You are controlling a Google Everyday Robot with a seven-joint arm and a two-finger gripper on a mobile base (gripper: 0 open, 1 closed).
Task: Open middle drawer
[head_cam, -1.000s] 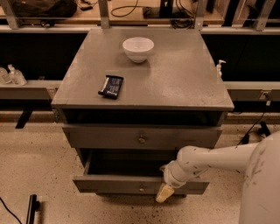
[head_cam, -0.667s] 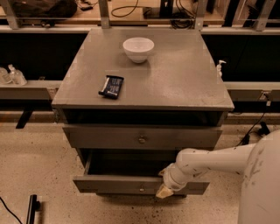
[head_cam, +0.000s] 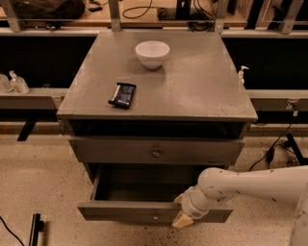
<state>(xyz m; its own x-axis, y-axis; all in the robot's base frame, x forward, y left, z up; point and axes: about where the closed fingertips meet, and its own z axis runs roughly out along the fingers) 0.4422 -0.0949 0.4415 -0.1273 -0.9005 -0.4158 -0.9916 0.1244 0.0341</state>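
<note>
Nearest, at the bottom edge, a black bar [head_cam: 34, 229] lies on the speckled floor [head_cam: 38, 182], cut off by the frame. Just right of it the middle drawer [head_cam: 125, 211] stands pulled well out of the desk [head_cam: 192, 96], its shallow grey inside in shadow and its small round knob [head_cam: 155, 218] hard to pick out. The gripper [head_cam: 182, 214] sits at the drawer's front panel, right of the knob, at the end of a white arm [head_cam: 240, 185] that enters from the right. A cream tip shows in front of the panel, and the jaws are partly open. Anything below this drawer is hidden by it.

Above, the top drawer [head_cam: 202, 151] is pushed in, its knob [head_cam: 156, 153] plain to see. On the desk lies a dark flat packet [head_cam: 122, 94] with pale markings too blurred to read, and farther back a white bowl [head_cam: 152, 53]. Beyond, clear bottles [head_cam: 14, 82] stand on a ledge at left, a small pump bottle [head_cam: 242, 74] at right, and cables [head_cam: 144, 9] trail across the far bench.
</note>
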